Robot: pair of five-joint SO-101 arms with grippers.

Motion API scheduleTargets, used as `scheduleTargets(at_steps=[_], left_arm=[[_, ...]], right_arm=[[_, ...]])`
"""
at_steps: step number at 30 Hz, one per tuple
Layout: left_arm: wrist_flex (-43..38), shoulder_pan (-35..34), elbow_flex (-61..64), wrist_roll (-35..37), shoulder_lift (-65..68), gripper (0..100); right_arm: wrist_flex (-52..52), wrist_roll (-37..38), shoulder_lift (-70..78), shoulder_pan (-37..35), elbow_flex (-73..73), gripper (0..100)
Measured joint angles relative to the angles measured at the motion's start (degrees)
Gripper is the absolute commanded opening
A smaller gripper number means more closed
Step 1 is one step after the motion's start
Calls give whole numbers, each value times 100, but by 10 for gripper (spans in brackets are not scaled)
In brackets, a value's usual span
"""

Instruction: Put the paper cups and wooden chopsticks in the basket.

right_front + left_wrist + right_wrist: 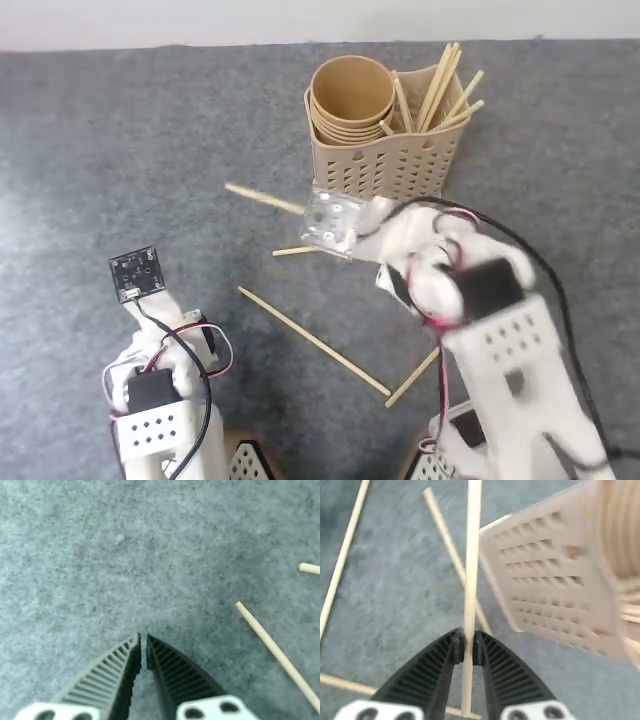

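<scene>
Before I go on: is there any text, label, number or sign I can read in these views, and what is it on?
No text can be read in these views.
Basket, paper cups, loose chopsticks: no print visible.
Chopstick in the right gripper: bare wood, no marking.
Small dark board on the left arm: any marks are too small to read.

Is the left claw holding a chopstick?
No, the left gripper is closed with nothing between its fingers, and the nearest chopstick lies apart from it.
</scene>
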Motion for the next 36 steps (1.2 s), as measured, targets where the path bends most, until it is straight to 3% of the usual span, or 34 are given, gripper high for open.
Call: scheduleTargets(at_steps=[5, 10, 16, 20, 25, 31, 36], left_arm=[[0, 0, 0, 0, 0, 12], [0, 0, 0, 0, 0, 12], [0, 0, 0, 0, 0, 12], [0, 0, 0, 0, 0, 12], [0, 0, 0, 0, 0, 12], [-334, 44, 88, 0, 0, 12], [-378, 149, 97, 0, 0, 12]], right_arm=[[-1574, -914, -334, 686, 202, 7], [-4360, -2004, -343, 976, 1231, 7], [-7534, -2549, 484, 993, 1547, 7], [-7947, -2910, 1644, 1213, 1116, 7], [-7982, -3903, 2593, 1600, 466, 7], [-7982, -4123, 3007, 1749, 387, 11], [-7947, -4141, 3007, 1741, 387, 159]])
